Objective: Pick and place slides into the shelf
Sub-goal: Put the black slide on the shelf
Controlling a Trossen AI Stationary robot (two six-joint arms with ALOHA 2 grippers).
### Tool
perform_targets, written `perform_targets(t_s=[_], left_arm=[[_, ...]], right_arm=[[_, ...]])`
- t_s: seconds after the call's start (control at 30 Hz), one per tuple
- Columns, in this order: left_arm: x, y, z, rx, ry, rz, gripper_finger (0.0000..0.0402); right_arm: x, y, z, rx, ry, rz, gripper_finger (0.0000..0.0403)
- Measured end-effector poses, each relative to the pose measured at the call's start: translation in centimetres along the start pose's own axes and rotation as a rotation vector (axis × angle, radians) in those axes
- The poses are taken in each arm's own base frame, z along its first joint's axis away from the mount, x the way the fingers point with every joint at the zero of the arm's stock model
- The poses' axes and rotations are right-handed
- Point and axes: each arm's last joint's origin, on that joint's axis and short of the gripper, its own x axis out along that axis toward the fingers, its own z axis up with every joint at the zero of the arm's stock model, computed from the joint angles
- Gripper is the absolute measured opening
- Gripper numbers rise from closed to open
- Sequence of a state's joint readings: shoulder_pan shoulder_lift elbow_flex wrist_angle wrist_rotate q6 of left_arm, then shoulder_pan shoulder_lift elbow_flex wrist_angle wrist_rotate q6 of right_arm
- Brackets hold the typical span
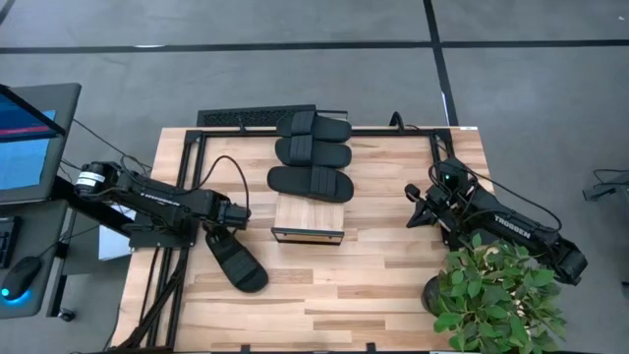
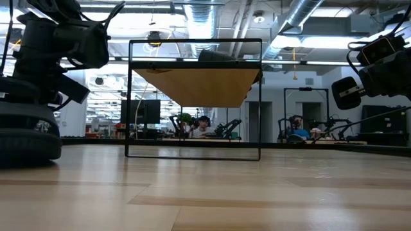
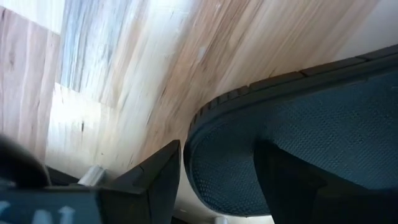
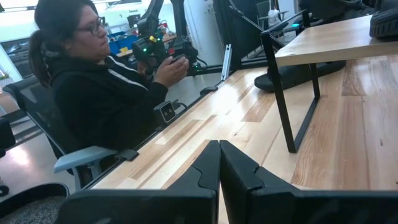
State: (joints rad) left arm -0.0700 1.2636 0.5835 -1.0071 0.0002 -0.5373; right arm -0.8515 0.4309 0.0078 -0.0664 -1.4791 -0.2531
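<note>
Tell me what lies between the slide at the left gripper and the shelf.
Nothing visible. Bare table separates the slide at the open left gripper from the shelf. Three other slides lie on top of the shelf, off that path.

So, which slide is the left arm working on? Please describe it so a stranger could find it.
Start at the shelf in the middle of the table. Left of it, the left tool is open around a slide. This slide lies alone and slanted; the other three are side by side on top of the shelf.
</note>
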Motion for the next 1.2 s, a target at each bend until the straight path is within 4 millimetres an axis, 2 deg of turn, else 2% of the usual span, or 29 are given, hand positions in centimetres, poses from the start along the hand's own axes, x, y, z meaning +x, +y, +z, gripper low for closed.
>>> perform_targets(t_s=[1.2], left_arm=[[-0.02,0.01,0.13,-0.037,-0.024,0.017,0.0192]], right_arm=[[0.0,0.0,0.0,0.0,0.0,0.0,0.0]])
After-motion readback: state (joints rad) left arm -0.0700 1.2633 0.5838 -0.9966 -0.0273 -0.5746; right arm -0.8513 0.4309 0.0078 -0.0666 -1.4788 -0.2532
